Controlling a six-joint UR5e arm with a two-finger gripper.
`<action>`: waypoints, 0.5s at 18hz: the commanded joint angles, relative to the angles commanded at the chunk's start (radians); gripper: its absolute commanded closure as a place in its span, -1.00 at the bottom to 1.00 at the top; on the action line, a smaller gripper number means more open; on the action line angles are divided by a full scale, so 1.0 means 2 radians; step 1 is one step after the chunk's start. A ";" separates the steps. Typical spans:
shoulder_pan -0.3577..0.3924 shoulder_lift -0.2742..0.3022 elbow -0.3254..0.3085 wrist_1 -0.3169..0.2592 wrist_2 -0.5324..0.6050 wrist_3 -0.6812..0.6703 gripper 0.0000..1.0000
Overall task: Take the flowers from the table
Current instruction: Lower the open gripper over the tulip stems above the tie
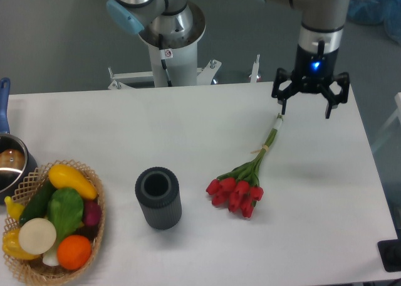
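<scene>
The flowers [241, 184] lie flat on the white table [188, 129], right of centre. Their red buds point toward the front and the thin green stems run up to the right, ending near the back. My gripper [304, 108] hangs open above the table's back right area, its fingers [282, 104] spread wide. It is just right of and above the stem tips, with nothing between the fingers.
A dark ribbed cylinder [158, 197] stands upright left of the buds. A wicker basket of colourful vegetables [53, 220] sits at the front left, with a pot [9, 164] behind it at the left edge. The robot's base [169, 41] stands behind the table.
</scene>
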 joint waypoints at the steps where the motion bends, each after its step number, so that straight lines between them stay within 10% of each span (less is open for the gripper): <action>1: -0.005 -0.011 0.000 -0.001 0.015 0.012 -1.00; 9: -0.029 -0.040 -0.034 -0.006 0.070 0.084 -1.00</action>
